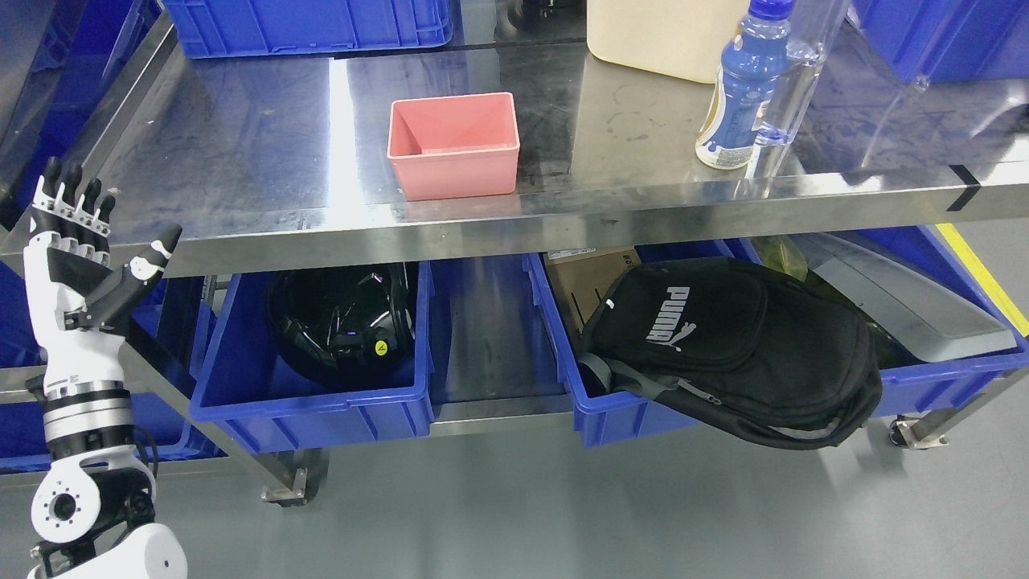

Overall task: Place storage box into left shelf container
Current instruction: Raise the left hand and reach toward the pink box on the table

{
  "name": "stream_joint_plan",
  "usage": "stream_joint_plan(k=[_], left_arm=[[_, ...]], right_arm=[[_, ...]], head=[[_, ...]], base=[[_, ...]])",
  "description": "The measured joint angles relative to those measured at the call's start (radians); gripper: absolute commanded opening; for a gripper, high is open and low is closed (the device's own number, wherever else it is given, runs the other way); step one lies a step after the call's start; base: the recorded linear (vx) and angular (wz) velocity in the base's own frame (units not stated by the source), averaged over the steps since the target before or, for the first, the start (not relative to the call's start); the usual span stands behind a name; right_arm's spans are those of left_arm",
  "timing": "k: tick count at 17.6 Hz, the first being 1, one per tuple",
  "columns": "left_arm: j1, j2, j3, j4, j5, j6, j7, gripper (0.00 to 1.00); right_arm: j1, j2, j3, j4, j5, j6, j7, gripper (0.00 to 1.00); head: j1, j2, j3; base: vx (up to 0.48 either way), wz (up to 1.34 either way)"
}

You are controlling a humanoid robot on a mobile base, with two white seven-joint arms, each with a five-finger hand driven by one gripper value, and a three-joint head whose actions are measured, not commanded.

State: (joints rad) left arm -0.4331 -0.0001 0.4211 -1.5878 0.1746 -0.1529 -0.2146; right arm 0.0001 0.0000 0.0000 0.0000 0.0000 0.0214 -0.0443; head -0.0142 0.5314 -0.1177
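Note:
A pink storage box (454, 145) stands open and empty on the steel table top (241, 153), near its front edge. Below it on the lower shelf, the left blue container (313, 402) holds a black helmet (342, 322). My left hand (84, 241) is raised at the far left, in front of the table's edge, fingers spread and holding nothing. It is well left of the pink box. The right arm is out of view.
A blue drink bottle (744, 88) and a cream bin (663, 36) stand at the table's back right. A blue crate (309, 24) sits at the back left. The right blue container (949, 378) holds a black backpack (723, 346) that hangs over its front.

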Motion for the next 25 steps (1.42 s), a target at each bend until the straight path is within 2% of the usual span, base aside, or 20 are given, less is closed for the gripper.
stream_joint_plan(k=[8,13,19,25], left_arm=[[-0.043,0.015,0.013,0.001,-0.003,0.036,-0.154,1.0],[-0.177,0.107,-0.003,0.014,-0.015,0.074,-0.218,0.99],[-0.412,0.238,-0.169,0.103,-0.169,0.087,-0.496,0.99],[-0.586,0.288,-0.416,0.243,-0.361,0.09,-0.609,0.99]], right_arm=[[0.0,0.0,0.0,0.0,0.0,0.0,0.0,1.0],[0.0,0.0,0.0,0.0,0.0,0.0,0.0,1.0],[0.0,0.0,0.0,0.0,0.0,0.0,0.0,1.0],[0.0,0.0,0.0,0.0,0.0,0.0,0.0,1.0]], head=[[0.0,0.0,0.0],[0.0,0.0,0.0],[0.0,0.0,0.0],[0.0,0.0,0.0]], base=[[0.0,0.0],[0.0,0.0],[0.0,0.0],[0.0,0.0]])
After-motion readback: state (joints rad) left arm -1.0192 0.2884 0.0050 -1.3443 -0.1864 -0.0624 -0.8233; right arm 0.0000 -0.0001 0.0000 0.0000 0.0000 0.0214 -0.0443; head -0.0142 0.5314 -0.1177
